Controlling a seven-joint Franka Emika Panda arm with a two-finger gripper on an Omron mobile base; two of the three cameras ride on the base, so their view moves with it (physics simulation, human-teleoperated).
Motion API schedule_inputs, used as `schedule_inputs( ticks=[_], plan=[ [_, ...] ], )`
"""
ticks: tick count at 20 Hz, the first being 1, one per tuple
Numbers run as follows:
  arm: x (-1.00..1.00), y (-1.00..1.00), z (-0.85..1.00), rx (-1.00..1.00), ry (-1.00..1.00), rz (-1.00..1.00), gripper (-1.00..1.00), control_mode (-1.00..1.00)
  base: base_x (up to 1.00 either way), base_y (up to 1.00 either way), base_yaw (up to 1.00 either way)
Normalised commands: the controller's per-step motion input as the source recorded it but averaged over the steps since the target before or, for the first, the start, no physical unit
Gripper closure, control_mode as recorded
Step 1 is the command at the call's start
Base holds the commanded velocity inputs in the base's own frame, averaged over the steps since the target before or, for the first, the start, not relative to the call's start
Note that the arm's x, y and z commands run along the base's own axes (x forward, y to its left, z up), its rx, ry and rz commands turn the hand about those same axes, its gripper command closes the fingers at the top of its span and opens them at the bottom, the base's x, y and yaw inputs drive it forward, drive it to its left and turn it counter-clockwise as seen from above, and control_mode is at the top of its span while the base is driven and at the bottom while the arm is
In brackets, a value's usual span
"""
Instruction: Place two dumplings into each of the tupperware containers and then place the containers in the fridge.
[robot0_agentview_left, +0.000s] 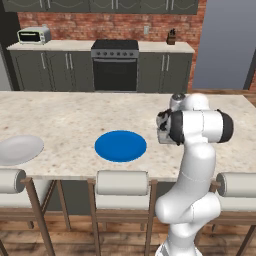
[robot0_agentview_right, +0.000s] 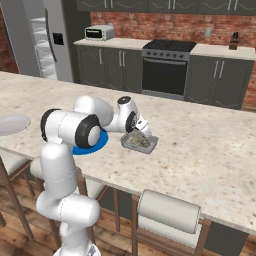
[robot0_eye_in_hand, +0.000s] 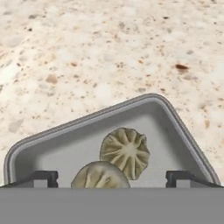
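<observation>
A light-grey tupperware container lies on the speckled counter and holds two dumplings. One dumpling sits near the tray's middle, and the other dumpling lies closer to the hand, partly cut off by the view's bottom. My gripper hovers just above the tray, open, its fingertips spread wide with nothing pinched between them. From the right base view the same container sits just right of the arm, with the gripper over its far side. The fridge stands at the far left.
A blue plate lies on the counter left of the arm, and a white plate sits further left near the edge. Padded stools line the counter's front. A black oven and toaster stand along the back wall.
</observation>
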Motion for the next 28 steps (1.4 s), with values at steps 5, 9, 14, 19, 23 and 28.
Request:
schedule_inputs(
  ticks=[5,9,14,19,23,28],
  plan=[
    [-0.3,-0.76,0.12,-0.07,0.33,-0.01,-1.0,-1.0,0.0,0.0,0.0],
    [-0.45,-0.41,-0.08,0.16,-0.01,0.0,-1.0,-1.0,0.0,0.0,0.0],
    [-0.59,-0.38,-0.44,0.3,-0.14,0.0,-1.0,-1.0,0.0,0.0,0.0],
    [-0.12,0.02,-0.15,0.07,-0.02,0.05,-1.0,-1.0,0.0,0.0,0.0],
    [0.15,0.26,0.0,-0.01,0.0,0.13,-1.0,-1.0,0.0,0.0,0.0],
    [0.33,0.19,-0.13,-0.1,0.03,0.13,-1.0,-1.0,0.0,0.0,0.0]
  ],
)
